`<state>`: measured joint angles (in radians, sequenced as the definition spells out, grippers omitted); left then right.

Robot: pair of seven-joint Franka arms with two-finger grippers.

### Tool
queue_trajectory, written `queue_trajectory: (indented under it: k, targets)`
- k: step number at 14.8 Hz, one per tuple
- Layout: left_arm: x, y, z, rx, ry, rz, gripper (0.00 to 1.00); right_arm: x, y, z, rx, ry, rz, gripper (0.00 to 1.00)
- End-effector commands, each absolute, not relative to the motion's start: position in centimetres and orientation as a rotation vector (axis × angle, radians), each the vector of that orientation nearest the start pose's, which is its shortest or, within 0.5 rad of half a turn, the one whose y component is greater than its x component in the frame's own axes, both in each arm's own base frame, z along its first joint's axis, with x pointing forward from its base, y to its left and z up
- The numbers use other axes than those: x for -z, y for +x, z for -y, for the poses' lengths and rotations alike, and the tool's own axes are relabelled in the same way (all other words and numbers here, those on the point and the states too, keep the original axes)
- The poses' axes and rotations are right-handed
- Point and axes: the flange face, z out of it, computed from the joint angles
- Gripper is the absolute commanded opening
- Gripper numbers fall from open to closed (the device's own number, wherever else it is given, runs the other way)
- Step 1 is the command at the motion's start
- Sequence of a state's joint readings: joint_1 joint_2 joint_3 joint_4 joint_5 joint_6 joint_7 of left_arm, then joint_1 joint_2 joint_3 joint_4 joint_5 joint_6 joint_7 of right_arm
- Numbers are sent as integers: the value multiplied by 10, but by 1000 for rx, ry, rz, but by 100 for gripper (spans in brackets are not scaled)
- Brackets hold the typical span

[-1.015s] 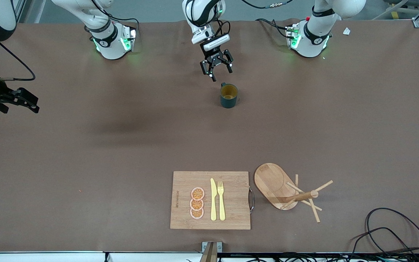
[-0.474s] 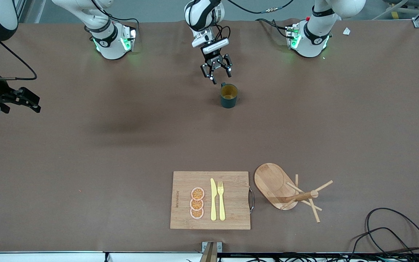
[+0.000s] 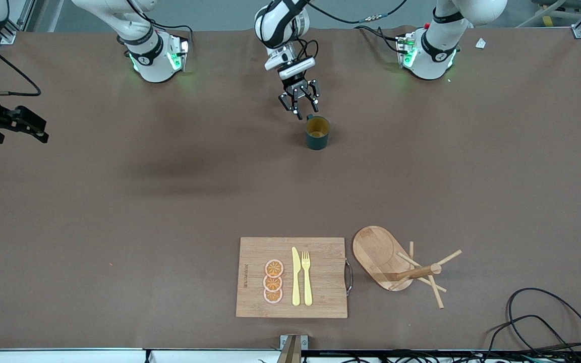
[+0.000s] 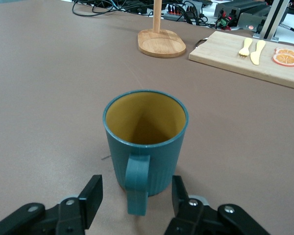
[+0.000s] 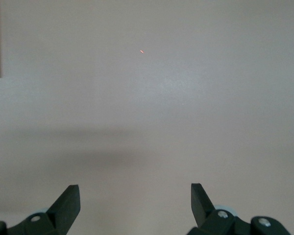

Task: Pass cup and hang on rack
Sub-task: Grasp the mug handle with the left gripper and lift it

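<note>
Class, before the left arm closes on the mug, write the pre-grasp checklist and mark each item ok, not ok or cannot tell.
1. Left gripper open: ok.
2. Cup upright on the table: ok.
3. Cup handle between the open fingers: ok; it faces the gripper.
4. Fingers touching the handle: cannot tell.
5. Right gripper ready to receive: not ok; it is open, but waits over bare table at the right arm's end.
6. Rack upright, nearer the camera beside the cutting board: ok.
</note>
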<state>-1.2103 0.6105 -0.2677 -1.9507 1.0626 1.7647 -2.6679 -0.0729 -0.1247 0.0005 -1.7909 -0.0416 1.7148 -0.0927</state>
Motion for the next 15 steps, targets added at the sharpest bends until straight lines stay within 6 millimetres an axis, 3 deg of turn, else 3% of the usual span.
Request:
queue_trajectory:
  k: [1, 4, 6, 9, 13, 15]
  targets:
    - [-154, 133, 547, 1383, -2491, 629, 59, -619, 511, 42, 87, -3181, 46, 100]
    - [-152, 140, 546, 1396, -2485, 573, 56, -650, 506, 47, 111, -3183, 30, 100]
    - [-151, 143, 546, 1387, -2481, 550, 52, -656, 503, 49, 104, -3182, 19, 100]
    - [-151, 143, 546, 1380, -2478, 527, 39, -659, 503, 48, 114, -3182, 19, 100]
    - [-150, 145, 546, 1371, -2475, 510, 13, -662, 506, 47, 148, -3183, 22, 100]
    - [-151, 150, 544, 1371, -2454, 496, 8, -665, 507, 45, 175, -3181, 27, 100]
